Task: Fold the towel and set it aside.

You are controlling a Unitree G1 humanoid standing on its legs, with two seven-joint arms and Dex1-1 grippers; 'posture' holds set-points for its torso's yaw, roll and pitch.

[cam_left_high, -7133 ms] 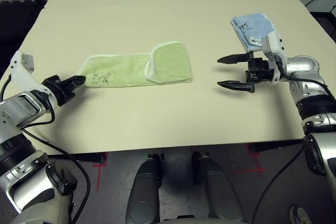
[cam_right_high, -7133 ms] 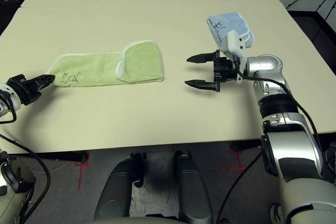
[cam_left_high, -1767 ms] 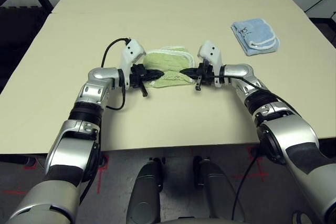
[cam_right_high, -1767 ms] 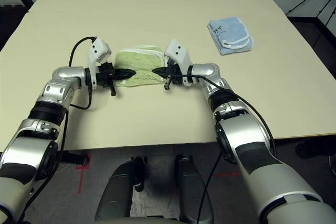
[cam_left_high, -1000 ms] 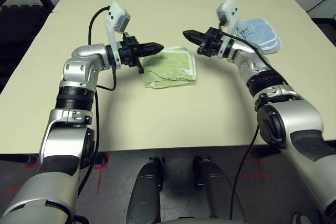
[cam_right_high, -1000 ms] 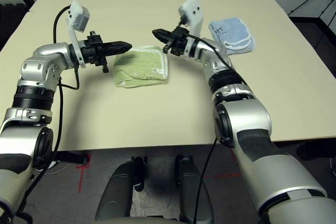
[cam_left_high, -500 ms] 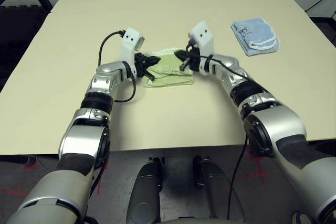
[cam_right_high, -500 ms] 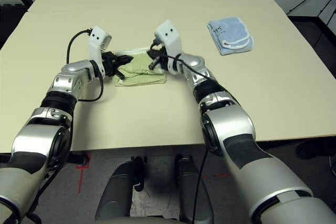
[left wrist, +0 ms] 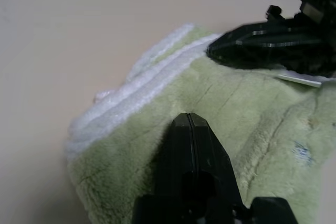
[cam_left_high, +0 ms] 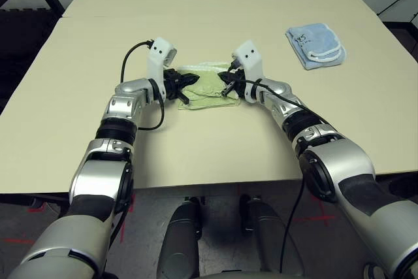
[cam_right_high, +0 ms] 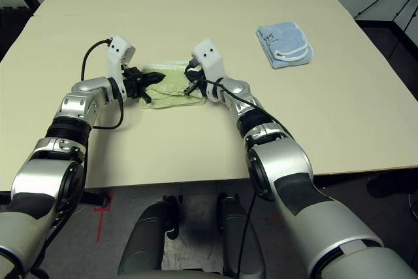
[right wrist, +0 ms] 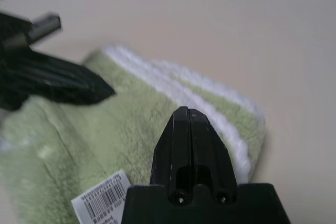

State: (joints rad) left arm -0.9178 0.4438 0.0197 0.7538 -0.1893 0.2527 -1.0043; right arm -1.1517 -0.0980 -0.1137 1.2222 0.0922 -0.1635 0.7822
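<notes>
A broad cream desk [cam_left_high: 209,4] carries the towel [cam_left_high: 206,86], folded into a small green pad near its middle, with a light blue cloth [cam_left_high: 317,45] lying well apart at the far right. The left gripper [cam_left_high: 193,80] comes in over the towel's left edge and the right gripper [cam_left_high: 224,76] over its right edge; both pairs of fingers are pressed together, gripping nothing, their tips low over or on the pile. Compared with a second ago, both arms have moved only slightly at the towel, which lies in the same spot.
</notes>
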